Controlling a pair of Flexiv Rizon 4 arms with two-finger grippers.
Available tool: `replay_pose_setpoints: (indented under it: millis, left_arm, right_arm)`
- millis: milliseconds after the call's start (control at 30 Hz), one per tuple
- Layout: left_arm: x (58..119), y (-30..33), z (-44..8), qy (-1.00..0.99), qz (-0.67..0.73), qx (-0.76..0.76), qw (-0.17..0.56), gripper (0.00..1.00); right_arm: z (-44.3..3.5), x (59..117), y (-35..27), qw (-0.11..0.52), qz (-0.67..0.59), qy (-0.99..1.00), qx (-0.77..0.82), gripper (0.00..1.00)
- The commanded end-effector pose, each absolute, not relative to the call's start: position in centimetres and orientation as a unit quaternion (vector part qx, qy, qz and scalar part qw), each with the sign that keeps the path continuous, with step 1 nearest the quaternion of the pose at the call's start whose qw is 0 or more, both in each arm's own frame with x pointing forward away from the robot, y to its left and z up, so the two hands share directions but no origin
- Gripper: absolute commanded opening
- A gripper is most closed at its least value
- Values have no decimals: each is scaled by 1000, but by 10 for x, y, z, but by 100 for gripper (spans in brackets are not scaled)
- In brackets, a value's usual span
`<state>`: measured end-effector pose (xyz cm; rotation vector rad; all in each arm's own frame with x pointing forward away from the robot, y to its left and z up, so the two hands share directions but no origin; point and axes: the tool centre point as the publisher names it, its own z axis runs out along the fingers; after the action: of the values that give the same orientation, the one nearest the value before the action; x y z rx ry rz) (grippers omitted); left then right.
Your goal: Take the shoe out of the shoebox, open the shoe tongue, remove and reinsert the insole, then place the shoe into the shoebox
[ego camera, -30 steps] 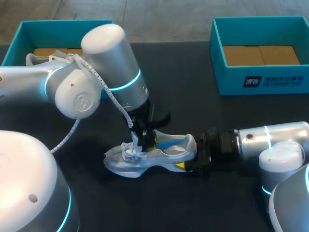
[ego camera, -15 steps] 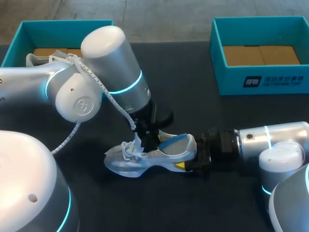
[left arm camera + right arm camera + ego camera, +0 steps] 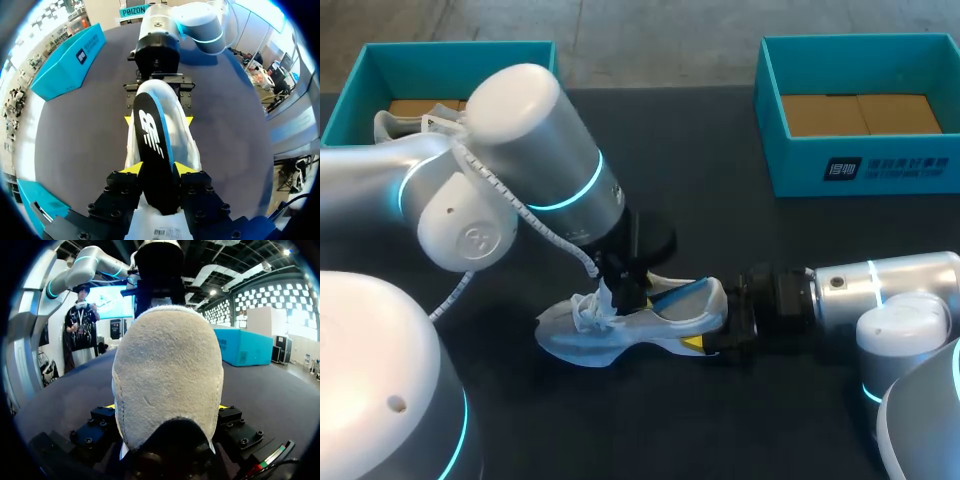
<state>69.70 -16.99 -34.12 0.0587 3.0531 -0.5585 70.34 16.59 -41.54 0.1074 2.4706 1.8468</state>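
Note:
A white shoe (image 3: 610, 335) lies on its sole mid-table, toe to the left. My right gripper (image 3: 715, 335) is shut on its suede heel (image 3: 167, 375), a yellow tip on each side. A black insole with a blue edge (image 3: 675, 297) sticks up out of the shoe's mouth towards the heel. My left gripper (image 3: 625, 290) hangs at the front of the shoe's mouth. In the left wrist view the insole's (image 3: 152, 145) front end lies in the gap of the left gripper (image 3: 158, 170), which stands open with its tips close to the insole's edges. The shoe's inside is partly hidden.
A teal shoebox (image 3: 360, 80) at the back left holds another white shoe (image 3: 405, 125). A second teal shoebox (image 3: 860, 165) with a cardboard floor stands at the back right. Dark table surrounds the shoe.
My left gripper's fingers have spread apart around the insole, and the left arm has drifted slightly left. The insole's heel end has risen a little. The right arm has kept still.

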Motion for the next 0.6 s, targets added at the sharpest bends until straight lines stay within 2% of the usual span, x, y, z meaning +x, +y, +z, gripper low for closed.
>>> replay_pose_setpoints:
  millis: [33, 467, 600]
  left_arm:
    - [692, -161, -329, 982, -186, 19, 27, 36]
    - [679, -170, -313, 975, -215, 18, 53, 35]
    - [671, -175, -313, 972, -225, 11, 69, 38]
  right_arm:
    - [-415, 703, 166, 28, 597, 801, 35, 0]
    - [-415, 703, 166, 28, 597, 801, 35, 0]
    - [-415, 703, 166, 28, 597, 801, 35, 0]
